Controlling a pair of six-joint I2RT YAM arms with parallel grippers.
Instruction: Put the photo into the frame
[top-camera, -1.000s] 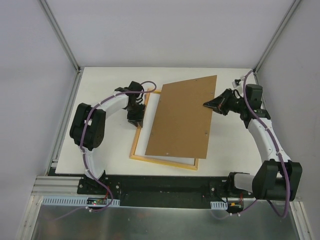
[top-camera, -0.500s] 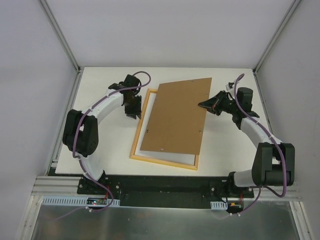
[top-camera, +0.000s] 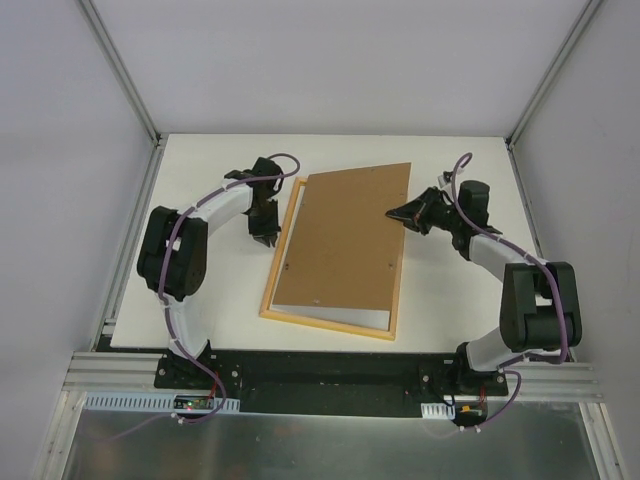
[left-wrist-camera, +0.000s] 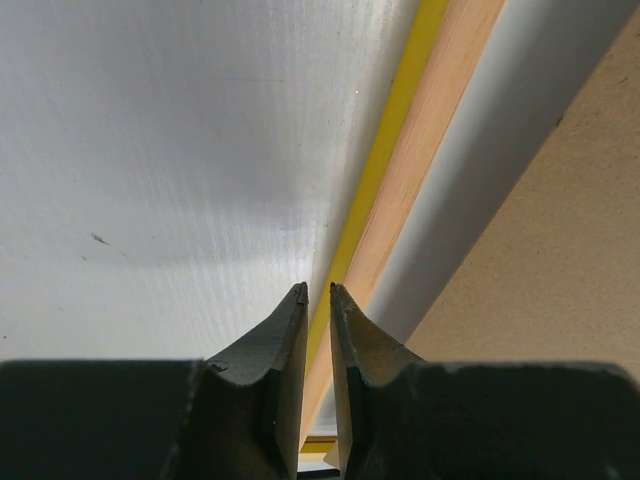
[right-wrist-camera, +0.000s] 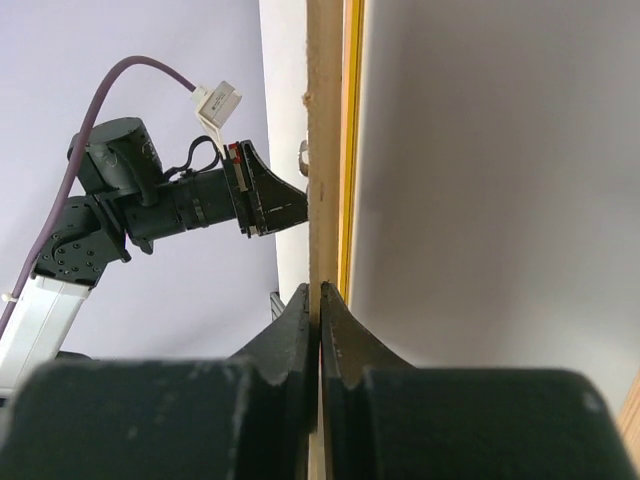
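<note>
Top external view showed the frame (top-camera: 283, 245) lying back-up on the table, with the board (top-camera: 345, 240) held tilted over its opening, right side raised. The right gripper (top-camera: 397, 213) was pinched shut on the board's right edge. The left gripper (top-camera: 264, 234), jaws a sliver apart and holding nothing, hovered beside the frame's left rail. A white strip (top-camera: 330, 314) at the near end might have been the photo lying face down, but that could not be told. Judged left to do: squaring the board into the frame.
</note>
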